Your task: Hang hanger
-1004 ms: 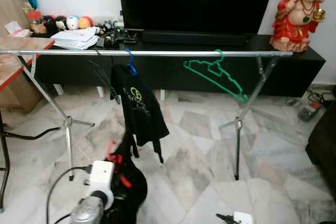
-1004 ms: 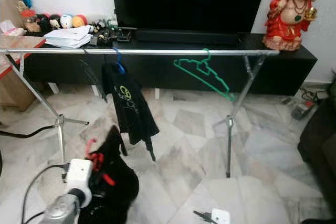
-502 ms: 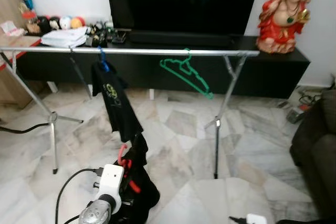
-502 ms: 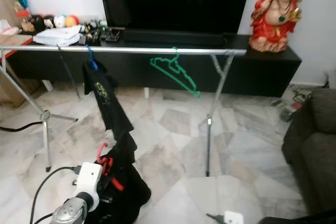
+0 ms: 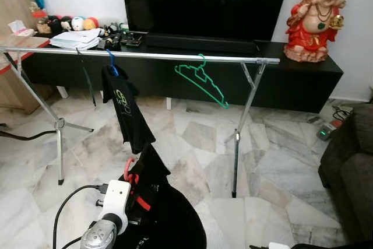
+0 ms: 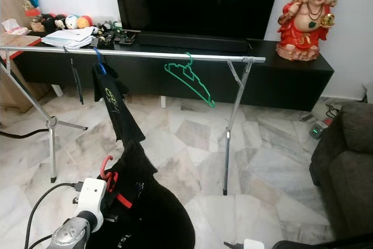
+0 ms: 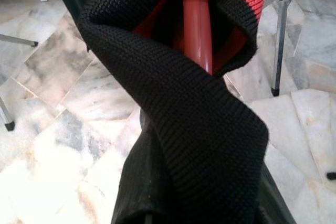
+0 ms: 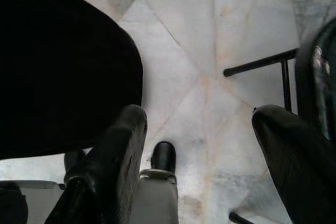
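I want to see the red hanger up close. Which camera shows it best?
The left wrist view: the red plastic hanger sits close, wrapped in the black knitted garment. Both eye views show just its small red hook above the left gripper's wrist.

The left arm [image 5: 100,237] ends in a rounded silver metal wrist joint carrying a white boxy camera module [image 5: 115,196], from which a black cable [image 5: 67,211] loops away. The right gripper [image 8: 202,150] has two thick, glossy black fingers [image 8: 113,156] with rounded tips.
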Available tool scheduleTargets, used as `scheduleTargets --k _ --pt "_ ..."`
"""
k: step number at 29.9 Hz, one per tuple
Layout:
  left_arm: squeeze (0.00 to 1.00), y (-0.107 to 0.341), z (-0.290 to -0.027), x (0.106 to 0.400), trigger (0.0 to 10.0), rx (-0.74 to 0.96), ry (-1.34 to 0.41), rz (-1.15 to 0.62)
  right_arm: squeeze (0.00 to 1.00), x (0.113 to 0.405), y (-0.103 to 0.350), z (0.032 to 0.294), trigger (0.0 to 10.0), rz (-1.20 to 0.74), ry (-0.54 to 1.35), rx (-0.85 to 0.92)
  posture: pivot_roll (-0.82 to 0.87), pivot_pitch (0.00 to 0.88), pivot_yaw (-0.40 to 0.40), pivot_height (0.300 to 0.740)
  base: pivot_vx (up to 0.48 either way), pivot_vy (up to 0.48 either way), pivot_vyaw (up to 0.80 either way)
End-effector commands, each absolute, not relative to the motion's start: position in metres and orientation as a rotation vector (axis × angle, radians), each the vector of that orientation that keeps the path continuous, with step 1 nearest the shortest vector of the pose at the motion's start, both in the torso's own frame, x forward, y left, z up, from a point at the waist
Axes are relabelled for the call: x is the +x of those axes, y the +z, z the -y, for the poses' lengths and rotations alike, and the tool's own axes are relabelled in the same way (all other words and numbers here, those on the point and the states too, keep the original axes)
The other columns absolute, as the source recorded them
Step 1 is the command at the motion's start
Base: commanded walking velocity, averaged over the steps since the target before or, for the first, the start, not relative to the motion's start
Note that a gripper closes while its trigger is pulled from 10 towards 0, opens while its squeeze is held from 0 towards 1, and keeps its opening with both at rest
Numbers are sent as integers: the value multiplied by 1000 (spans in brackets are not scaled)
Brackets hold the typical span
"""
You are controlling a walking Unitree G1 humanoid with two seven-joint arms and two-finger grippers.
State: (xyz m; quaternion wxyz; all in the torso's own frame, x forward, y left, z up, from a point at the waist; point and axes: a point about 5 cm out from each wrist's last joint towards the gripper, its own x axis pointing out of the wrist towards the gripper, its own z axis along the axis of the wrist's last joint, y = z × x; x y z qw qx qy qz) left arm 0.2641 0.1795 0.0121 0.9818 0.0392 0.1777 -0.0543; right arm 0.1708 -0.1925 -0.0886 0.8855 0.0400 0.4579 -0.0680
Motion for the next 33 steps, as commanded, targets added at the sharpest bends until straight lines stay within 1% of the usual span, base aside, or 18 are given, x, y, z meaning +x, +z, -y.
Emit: scheduleTargets --k 1,10,15,21,28,33 --pt "0 21 -183 269 10000 90 -96 -316 0 169 -89 192 10000 -955 -137 83 15 44 0 740 375 0 0" --pt "0 18 -180 269 10000 98 -112 -326 0 168 -90 192 10000 -955 -134 92 14 42 -2 740 390 0 0" --pt "0 19 -179 270 10000 99 -119 -325 0 178 -87 182 10000 -938 -140 122 14 40 -2 740 400 0 0" --pt "0 18 -179 271 10000 101 -116 -325 0 185 -84 179 10000 -924 -129 129 12 40 -1 740 402 0 0" --pt "0 18 -179 272 10000 102 -112 -324 0 184 -81 202 10000 -921 -146 113 15 41 -2 740 402 0 0" --pt "0 18 -180 272 10000 103 -108 -324 0 180 -81 214 10000 -923 -153 112 15 40 -2 740 403 0 0"
